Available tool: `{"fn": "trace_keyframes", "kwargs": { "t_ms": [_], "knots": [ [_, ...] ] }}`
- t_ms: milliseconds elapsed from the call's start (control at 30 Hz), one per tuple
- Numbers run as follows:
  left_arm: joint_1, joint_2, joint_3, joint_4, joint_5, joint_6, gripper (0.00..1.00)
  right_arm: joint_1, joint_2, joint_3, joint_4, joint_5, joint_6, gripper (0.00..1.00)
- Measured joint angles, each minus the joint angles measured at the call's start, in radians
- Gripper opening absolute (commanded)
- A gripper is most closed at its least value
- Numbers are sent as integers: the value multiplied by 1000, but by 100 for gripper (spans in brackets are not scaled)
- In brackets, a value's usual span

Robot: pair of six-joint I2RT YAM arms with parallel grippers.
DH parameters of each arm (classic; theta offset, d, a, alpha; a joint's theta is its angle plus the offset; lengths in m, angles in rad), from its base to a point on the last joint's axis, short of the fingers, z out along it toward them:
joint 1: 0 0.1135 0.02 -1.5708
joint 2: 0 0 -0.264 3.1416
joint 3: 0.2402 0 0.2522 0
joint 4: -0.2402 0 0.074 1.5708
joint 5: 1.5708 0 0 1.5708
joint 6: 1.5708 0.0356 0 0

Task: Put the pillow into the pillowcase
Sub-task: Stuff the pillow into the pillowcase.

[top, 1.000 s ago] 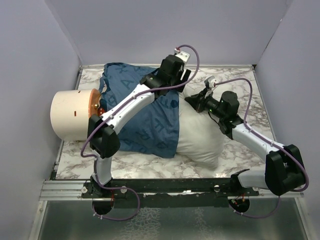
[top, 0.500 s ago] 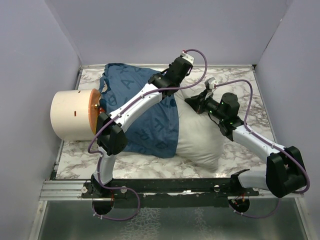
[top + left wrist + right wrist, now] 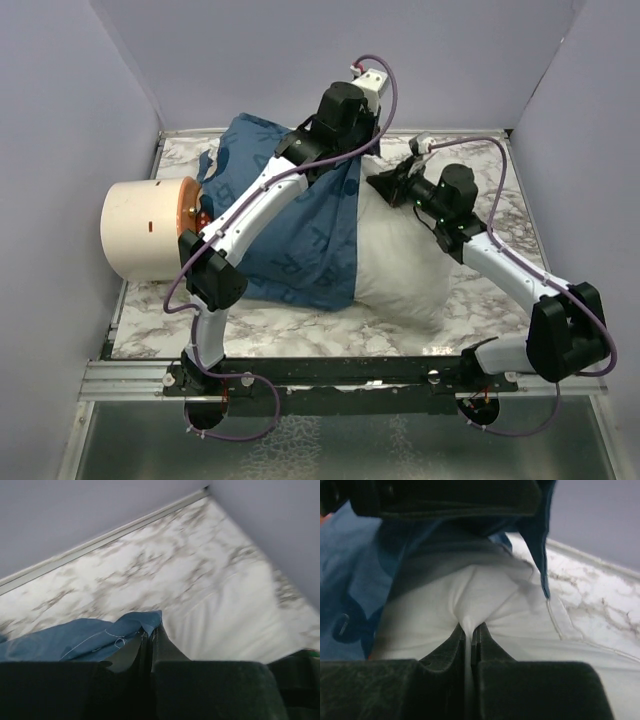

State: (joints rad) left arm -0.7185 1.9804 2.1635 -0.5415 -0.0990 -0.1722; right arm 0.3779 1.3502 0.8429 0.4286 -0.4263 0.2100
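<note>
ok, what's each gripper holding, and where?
Left gripper pinches the pillowcase at its stitched edge; right gripper pinches a fold of the pillow.

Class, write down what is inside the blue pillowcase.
The white pillow sits partway inside the pillowcase, with one end sticking out bare. How far in it reaches cannot be seen, because the blue fabric covers that part.

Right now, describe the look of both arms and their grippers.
Both the left arm and right arm have white links between bulky black joint housings. A thin purple cable loops along each. The left gripper and right gripper have dark, wedge-shaped fingers.
</note>
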Motion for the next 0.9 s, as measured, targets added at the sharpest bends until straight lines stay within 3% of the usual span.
{"fn": "trace_keyframes", "kwargs": {
  "t_ms": [167, 233, 300, 467, 633, 767, 900],
  "knots": [
    [-14, -3, 121, 122, 234, -164, 0, 6, -22, 129, -35, 40, -4, 1],
    [-30, -28, 95, 206, 303, -219, 0, 1, -79, 135, -24, 64, -18, 1],
    [-48, -100, -44, 335, 364, -274, 0, -2, -142, 116, 2, 76, -32, 1],
    [-83, -378, -599, 719, 417, -378, 0, 3, -217, -98, 184, 74, -31, 1],
    [-66, -497, -1162, 1048, 396, -484, 0, 9, -36, -379, 426, 38, 10, 6],
    [-58, -459, -1459, 1235, 395, -583, 0, 34, 14, -494, 544, -72, 21, 28],
    [-60, -438, -1559, 1400, 424, -672, 0, 35, -106, -528, 429, -177, 8, 53]
  ]
}}
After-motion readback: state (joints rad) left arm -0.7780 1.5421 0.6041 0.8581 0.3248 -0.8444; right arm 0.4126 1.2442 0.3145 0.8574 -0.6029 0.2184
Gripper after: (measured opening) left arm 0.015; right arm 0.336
